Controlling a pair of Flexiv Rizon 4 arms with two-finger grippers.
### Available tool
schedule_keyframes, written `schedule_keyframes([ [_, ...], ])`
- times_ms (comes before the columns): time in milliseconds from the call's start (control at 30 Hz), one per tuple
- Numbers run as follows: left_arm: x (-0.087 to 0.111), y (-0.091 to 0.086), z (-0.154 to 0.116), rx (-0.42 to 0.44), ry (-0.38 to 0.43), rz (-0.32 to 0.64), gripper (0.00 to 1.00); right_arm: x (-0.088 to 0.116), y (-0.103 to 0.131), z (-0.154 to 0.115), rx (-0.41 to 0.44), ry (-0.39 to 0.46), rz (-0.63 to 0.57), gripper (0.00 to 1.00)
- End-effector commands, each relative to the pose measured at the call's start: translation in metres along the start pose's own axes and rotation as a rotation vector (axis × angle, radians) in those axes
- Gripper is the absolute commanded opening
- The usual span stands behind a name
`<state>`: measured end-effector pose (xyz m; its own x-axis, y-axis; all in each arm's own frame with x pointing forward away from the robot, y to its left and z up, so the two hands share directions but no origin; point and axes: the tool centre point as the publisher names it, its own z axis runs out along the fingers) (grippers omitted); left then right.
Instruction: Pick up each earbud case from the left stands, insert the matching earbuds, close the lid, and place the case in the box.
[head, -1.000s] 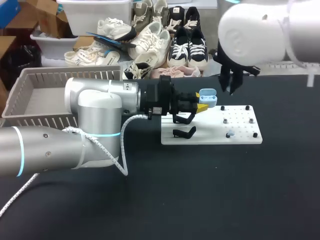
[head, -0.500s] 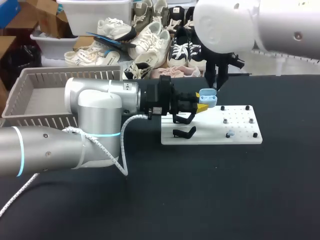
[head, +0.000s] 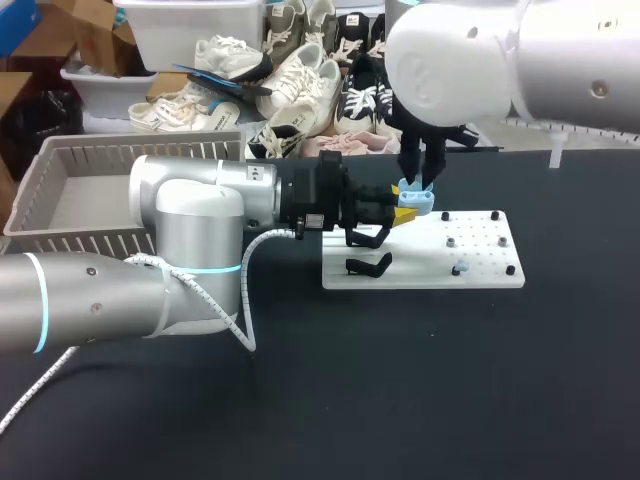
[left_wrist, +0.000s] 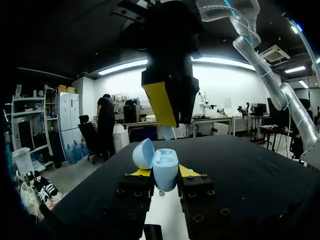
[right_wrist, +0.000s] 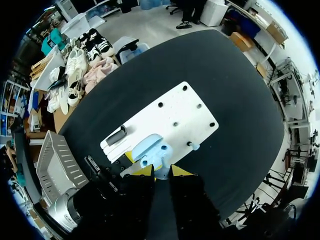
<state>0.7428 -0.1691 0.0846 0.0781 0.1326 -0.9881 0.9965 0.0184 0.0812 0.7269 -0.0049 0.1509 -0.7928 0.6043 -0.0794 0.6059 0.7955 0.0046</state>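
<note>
Since the earlier frame my right hand (head: 418, 180) has swung in from the right side and come down until it hangs directly over the earbud case (head: 415, 197). My left hand (head: 400, 213) is pinching that case from both sides, low on the body. It holds the case upright by the edge of the white plate (head: 480, 262), with the lid tipped back. Judged purpose: this grip leaves the cavity facing up and unobstructed, so the other arm can load it from overhead (the right wrist view looks straight down onto the open shell). The right hand is nearly closed and carrying something small. The grey box (head: 60, 200) sits well apart, at the left of the tabletop (head: 400, 400). No readable label or writing shows on the case, plate or box.
</note>
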Motion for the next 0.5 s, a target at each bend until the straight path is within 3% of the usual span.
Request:
schedule_keyframes([
  [33, 0.0006, -0.0001, -0.0003, 0.0, -0.003, 0.001, 0.0, 0.0017, -0.0044, 0.0053, -0.001, 0.0, 0.004, 0.0],
  [500, 0.0006, -0.0001, -0.0003, 0.0, -0.003, 0.001, 0.0, -0.0019, -0.0007, 0.0113, -0.002, 0.02, -0.002, 0.0],
])
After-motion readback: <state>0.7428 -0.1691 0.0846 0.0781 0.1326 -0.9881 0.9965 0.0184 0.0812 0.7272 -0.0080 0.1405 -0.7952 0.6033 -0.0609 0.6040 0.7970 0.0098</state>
